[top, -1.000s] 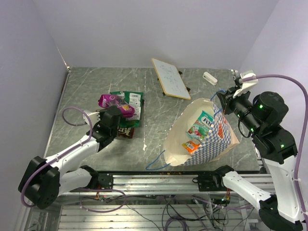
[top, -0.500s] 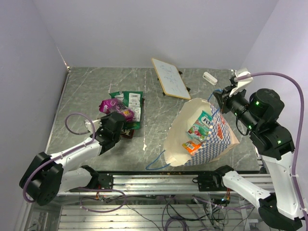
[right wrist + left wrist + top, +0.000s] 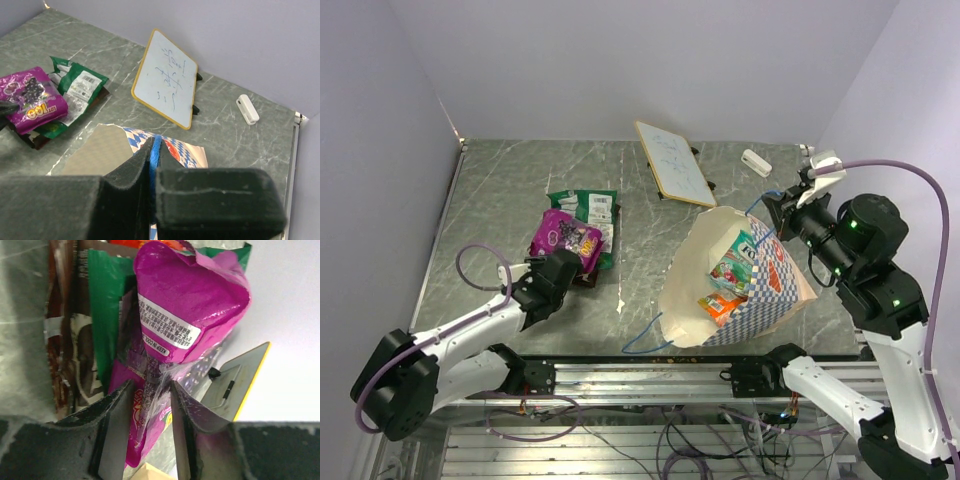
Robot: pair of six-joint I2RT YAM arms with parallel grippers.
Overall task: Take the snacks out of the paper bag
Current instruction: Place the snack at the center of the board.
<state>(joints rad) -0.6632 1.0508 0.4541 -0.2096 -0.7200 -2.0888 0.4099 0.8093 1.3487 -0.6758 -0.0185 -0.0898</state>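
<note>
Top: bag (image 3: 752, 300) stands right of centre, mouth facing up and left. Some snacks (image 3: 730, 268) sit inside it. Magenta packet (image 3: 567, 238) and green packet (image 3: 596, 209) lie in a pile on the table (image 3: 500, 190), well left of the bag. Left gripper (image 3: 560, 268) is at the near edge of that pile. Right gripper (image 3: 773, 208) is at the bag's far rim, on the blue cord (image 3: 767, 197).

Left wrist: left gripper (image 3: 151, 387) is released. The magenta packet (image 3: 190, 300) seam runs between the fingers (image 3: 116, 430), with a gap on each side.

Right wrist: right gripper (image 3: 152, 145) is clenched on the cord (image 3: 155, 146), with the bag (image 3: 172, 147) rim just below. Board (image 3: 167, 80) is behind, well clear.

Risks:
- Seam sits inside the left jaws. Backing out skewed could snag it and drag the packet off the pile.
- The bag is held up only by that thin cord. If it slips or gets tugged, I'd expect the mouth to fold over the remaining snacks or the bag to tip.
</note>
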